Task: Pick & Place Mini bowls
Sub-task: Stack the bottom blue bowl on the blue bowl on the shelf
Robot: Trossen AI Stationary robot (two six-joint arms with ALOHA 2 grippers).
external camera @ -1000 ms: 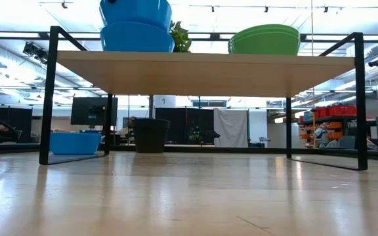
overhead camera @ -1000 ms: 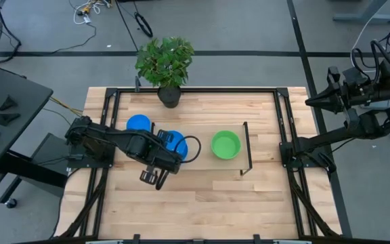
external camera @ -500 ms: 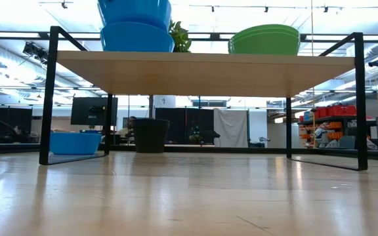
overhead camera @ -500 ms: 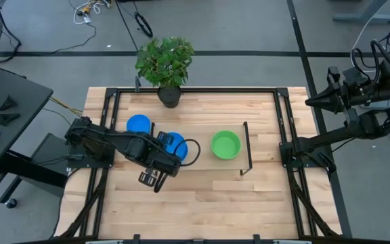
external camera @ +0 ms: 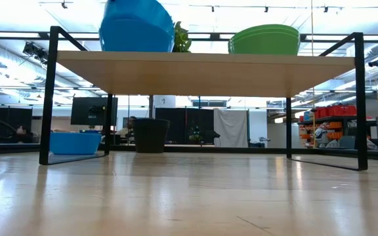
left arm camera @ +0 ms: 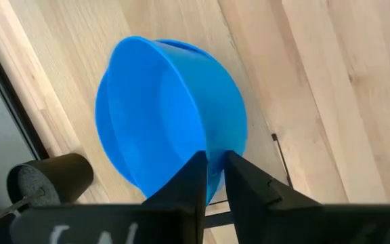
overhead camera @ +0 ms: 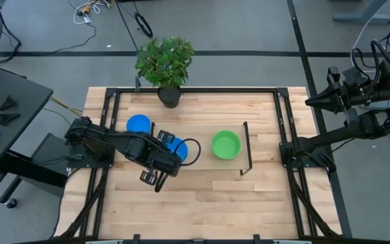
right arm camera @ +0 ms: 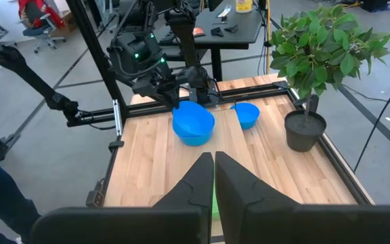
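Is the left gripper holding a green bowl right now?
No, the left gripper is pinching the rim of a blue bowl; the green bowl sits apart, untouched.

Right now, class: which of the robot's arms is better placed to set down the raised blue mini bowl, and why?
The left. Its left gripper is already shut on the blue mini bowl's rim above the shelf, while the right gripper waits at the table's right edge, far away.
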